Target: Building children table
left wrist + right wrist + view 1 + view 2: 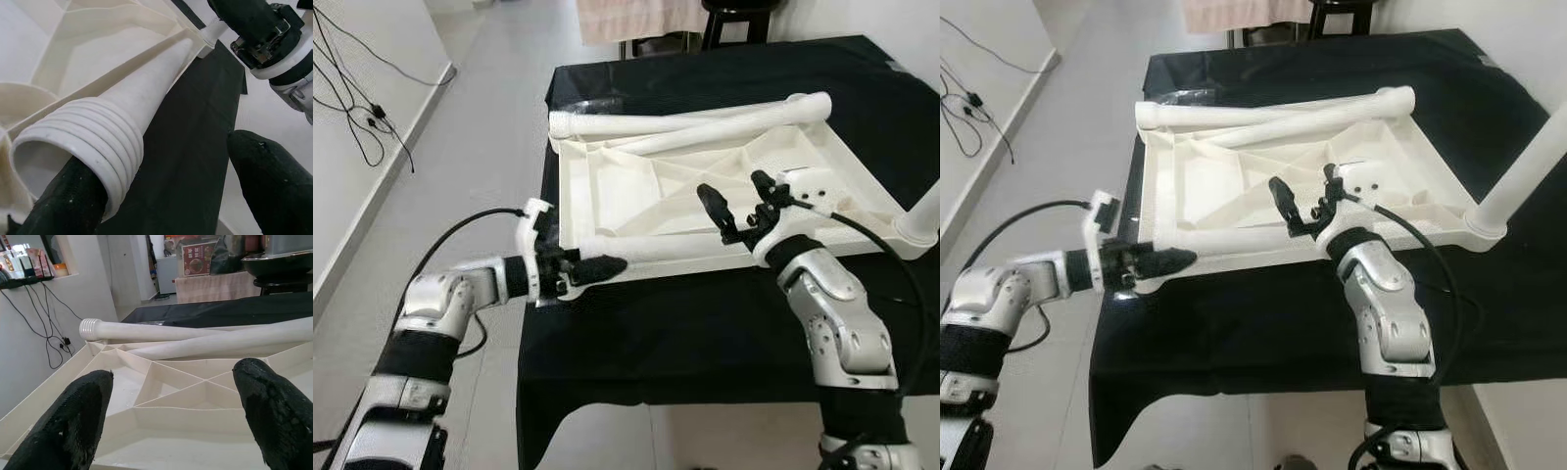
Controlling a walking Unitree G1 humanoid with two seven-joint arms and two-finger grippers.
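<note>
A white plastic table top lies upside down on a black-covered table. Two loose white legs rest across its far side. A third leg lies along its near edge, threaded end to the left. My left gripper is at that threaded end, open: one finger touches the end and the other finger stands well apart from it. My right gripper hovers open over the ribbed inside of the table top, holding nothing. A fourth leg stands upright in the near right corner.
Bare floor runs along the table's left side. Black cables hang on the left wall. A dark stool and a beige cloth stand behind the table. The black cloth hangs over the near edge.
</note>
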